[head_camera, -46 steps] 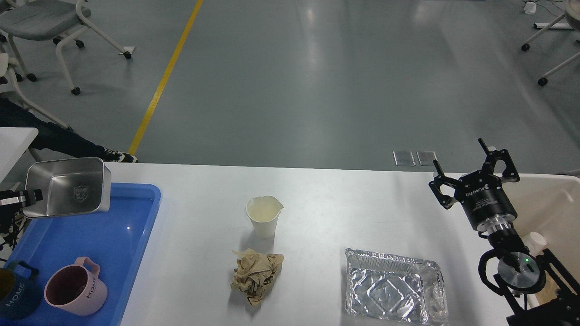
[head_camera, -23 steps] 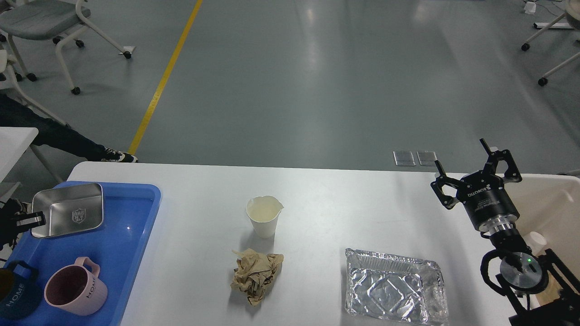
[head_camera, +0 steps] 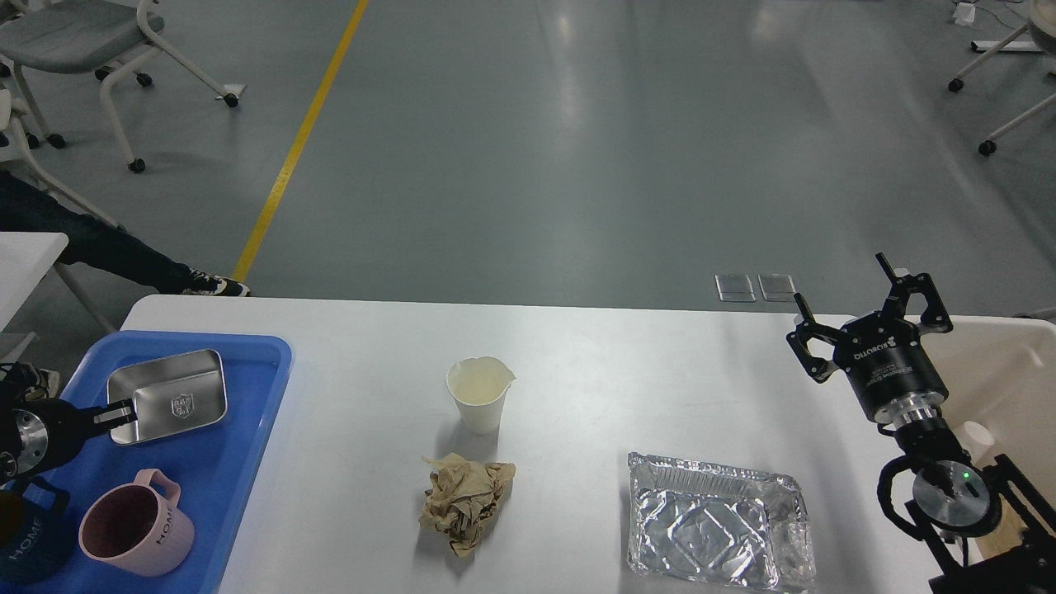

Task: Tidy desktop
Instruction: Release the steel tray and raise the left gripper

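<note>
The white desktop [head_camera: 594, 363] holds a paper cup [head_camera: 480, 394], a crumpled brown paper ball [head_camera: 467, 502] in front of it, and a foil tray [head_camera: 716, 524] at the front right. My left gripper [head_camera: 122, 410] is shut on the near-left rim of a steel container [head_camera: 169, 395], which is held just over the blue plastic tray [head_camera: 239, 429]. My right gripper [head_camera: 862, 307] is open and empty, raised over the desktop's right end.
A pink mug [head_camera: 136, 532] and a dark blue mug [head_camera: 29, 549] stand in the blue tray's front part. A beige bin [head_camera: 1002, 371] with a small white bottle [head_camera: 976, 437] inside is at the right edge. Chairs stand on the floor behind.
My left gripper has carried the steel container down and to the right, from tilted above the tray's back-left corner to just over the tray. The right arm has barely moved.
</note>
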